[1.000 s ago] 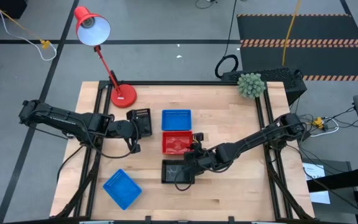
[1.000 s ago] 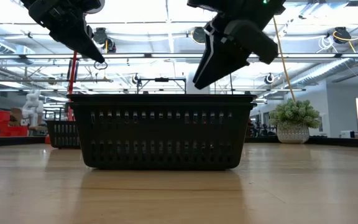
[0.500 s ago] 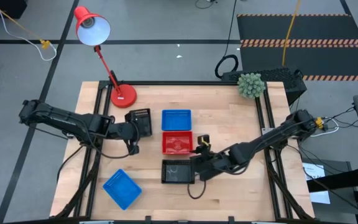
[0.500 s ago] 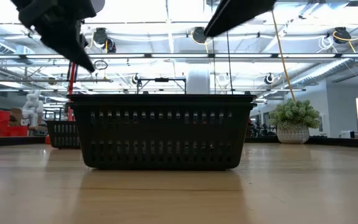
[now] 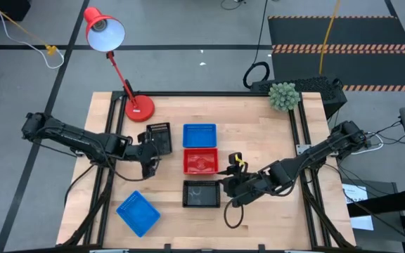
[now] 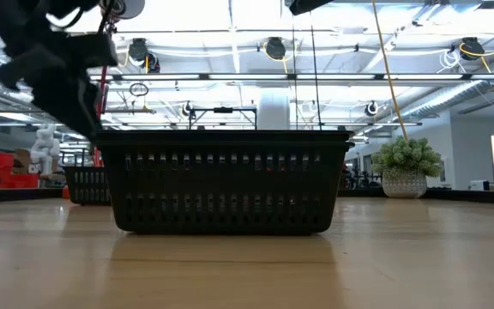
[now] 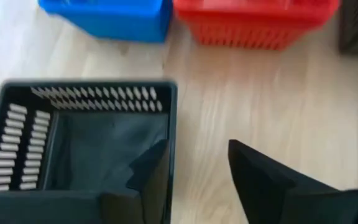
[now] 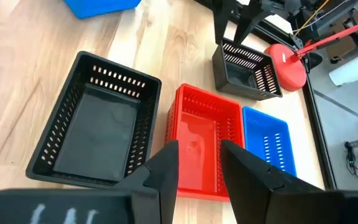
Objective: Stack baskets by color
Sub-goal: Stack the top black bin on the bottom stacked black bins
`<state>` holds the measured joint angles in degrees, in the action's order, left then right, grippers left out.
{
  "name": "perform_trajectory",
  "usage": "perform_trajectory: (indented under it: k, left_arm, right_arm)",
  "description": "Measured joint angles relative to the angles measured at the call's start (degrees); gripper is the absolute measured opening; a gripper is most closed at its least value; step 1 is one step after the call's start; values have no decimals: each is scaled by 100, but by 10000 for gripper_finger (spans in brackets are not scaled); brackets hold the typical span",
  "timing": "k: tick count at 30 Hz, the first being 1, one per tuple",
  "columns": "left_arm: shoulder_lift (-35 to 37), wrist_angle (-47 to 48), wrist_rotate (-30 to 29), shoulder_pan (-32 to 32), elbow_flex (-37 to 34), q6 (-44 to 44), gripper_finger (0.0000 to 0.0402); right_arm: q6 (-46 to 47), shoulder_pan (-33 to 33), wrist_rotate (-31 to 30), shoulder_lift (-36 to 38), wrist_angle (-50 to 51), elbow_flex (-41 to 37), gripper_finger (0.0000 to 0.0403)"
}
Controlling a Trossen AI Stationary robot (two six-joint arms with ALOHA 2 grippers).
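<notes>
Black basket (image 5: 159, 136) straddled at wall by left gripper (image 7: 197, 174), jaws parted, nothing clamped. Right gripper (image 8: 199, 163) open, unloaded. Next: basket regrasped, carried to second black basket (image 5: 202, 194).

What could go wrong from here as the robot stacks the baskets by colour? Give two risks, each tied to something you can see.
1. The left gripper is open with its fingers either side of one wall of the black basket by the lamp. Lifting away carelessly could snag and tip it.
2. The open right gripper hovers beside the other black basket, which lies close to the red basket. A grab there might nudge the red one.
</notes>
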<state>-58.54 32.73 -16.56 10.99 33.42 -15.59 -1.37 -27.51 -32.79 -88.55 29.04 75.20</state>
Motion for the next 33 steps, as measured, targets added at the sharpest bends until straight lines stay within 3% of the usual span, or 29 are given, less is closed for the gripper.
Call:
perform_trajectory:
  k: [8, 18, 33]
  left_arm:
    - [0, -309, -288, -3, -541, 181, 188]
    - [0, -302, -391, -3, -640, 345, 187]
    - [0, -133, -319, -3, -702, 388, 76]
  right_arm:
    - [-207, 13, -9, -4, -25, 0, 114]
    - [-279, 13, -10, -4, -116, 0, 114]
    - [-279, 13, -10, -4, -116, 0, 114]
